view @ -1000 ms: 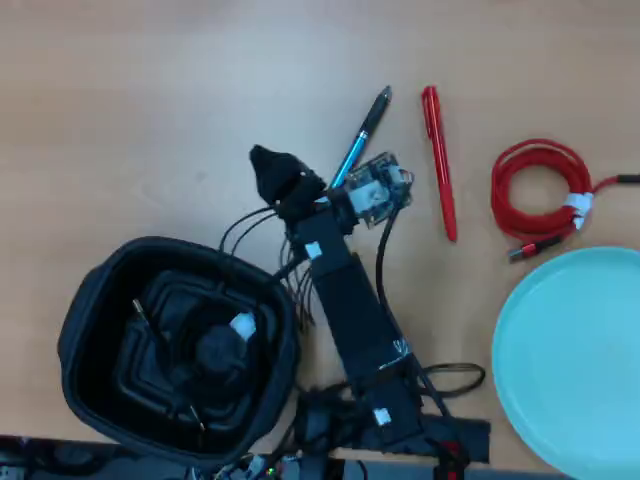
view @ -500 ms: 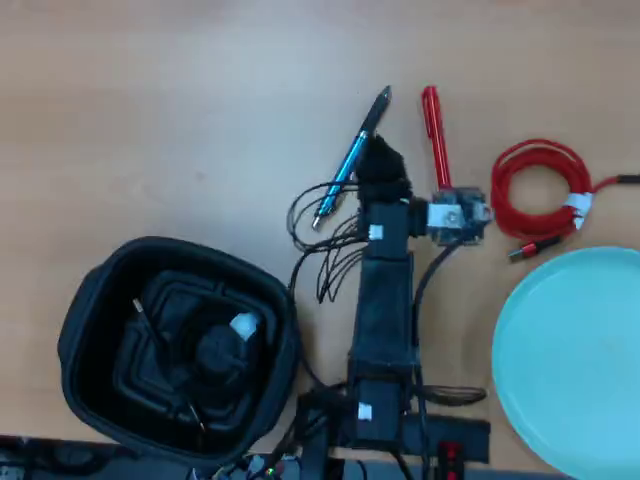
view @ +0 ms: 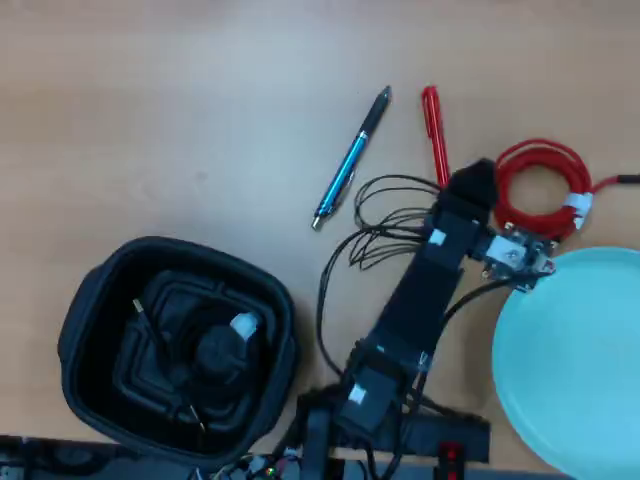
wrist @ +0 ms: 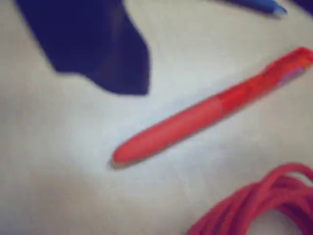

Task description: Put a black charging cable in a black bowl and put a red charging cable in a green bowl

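- Black charging cable (view: 195,350) lies coiled inside the black bowl (view: 95,290), on the ridged square pattern of the base, its white tie band uppermost and its thin plug ends spread toward the bowl's walls.
- That bowl stands at the lower left of the wooden bench (view: 180,110) in the overhead view and holds only this cable.
- Red charging cable (view: 540,190) rests on the bench at the upper right, coiled in a ring with a white tie band on its right side and one plug end trailing toward the right edge of the picture.
- Green bowl (view: 580,370) sits just below the red coil at the lower right and is partly cut off by the frame; its mint surface is bare.
- Gripper (view: 476,180) hangs just left of the red coil, over the lower end of the red pen (view: 433,125); its jaws are open, since two dark, blurred tips show wide apart in the wrist view.
- Wrist view shows the red pen lying diagonally, with loops of the red cable at the lower right corner.
- Blue pen (view: 350,160) lies slanted on the bench, left of the red pen and apart from it.
- No writing or brand can be read anywhere.
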{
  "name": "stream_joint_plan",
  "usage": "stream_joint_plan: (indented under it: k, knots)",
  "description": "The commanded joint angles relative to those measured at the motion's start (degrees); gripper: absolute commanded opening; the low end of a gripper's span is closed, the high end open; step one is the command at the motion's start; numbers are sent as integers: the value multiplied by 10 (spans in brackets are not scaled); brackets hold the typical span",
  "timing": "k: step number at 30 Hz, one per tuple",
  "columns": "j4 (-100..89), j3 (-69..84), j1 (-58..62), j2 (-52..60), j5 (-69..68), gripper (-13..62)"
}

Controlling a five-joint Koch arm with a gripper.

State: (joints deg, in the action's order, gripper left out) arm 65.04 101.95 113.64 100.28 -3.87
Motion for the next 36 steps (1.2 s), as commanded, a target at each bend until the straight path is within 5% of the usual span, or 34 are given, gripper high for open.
stream_joint_plan:
  k: [1,8,36]
  knots:
    - [-100,-72,13,-45,-58,542]
    - [-105,-142,65,-172,-45,542]
    - [150,-212,91,-313,-85,548]
